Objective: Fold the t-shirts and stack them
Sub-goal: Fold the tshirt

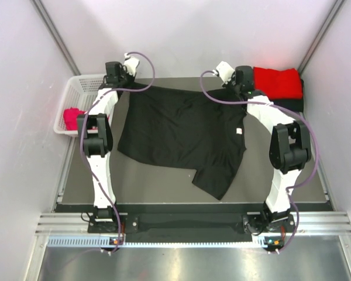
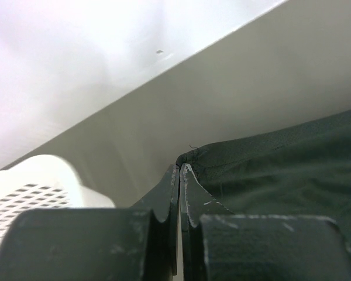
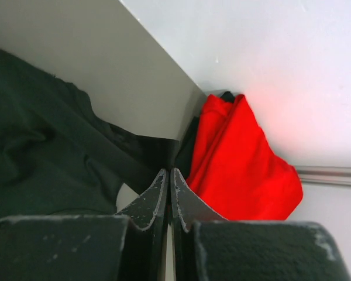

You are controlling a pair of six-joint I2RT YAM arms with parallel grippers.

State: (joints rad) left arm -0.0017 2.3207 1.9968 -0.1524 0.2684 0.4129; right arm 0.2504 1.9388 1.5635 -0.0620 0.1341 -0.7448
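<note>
The left arm (image 1: 98,146) and right arm (image 1: 285,153) are white tubular links joined by bulky black joint housings, mounted on a black base rail (image 1: 187,221). A grey-purple cable (image 1: 150,63) loops along each. The left claw (image 2: 179,171) and right claw (image 3: 168,173) have matte black fingers, scuffed pale along their curved edges.

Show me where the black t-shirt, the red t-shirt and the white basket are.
black t-shirt (image 1: 175,126): top view, middle of the spread cloth
red t-shirt (image 1: 277,82): top view, middle of the folded cloth
white basket (image 1: 82,88): top view, bare lattice bottom
</note>
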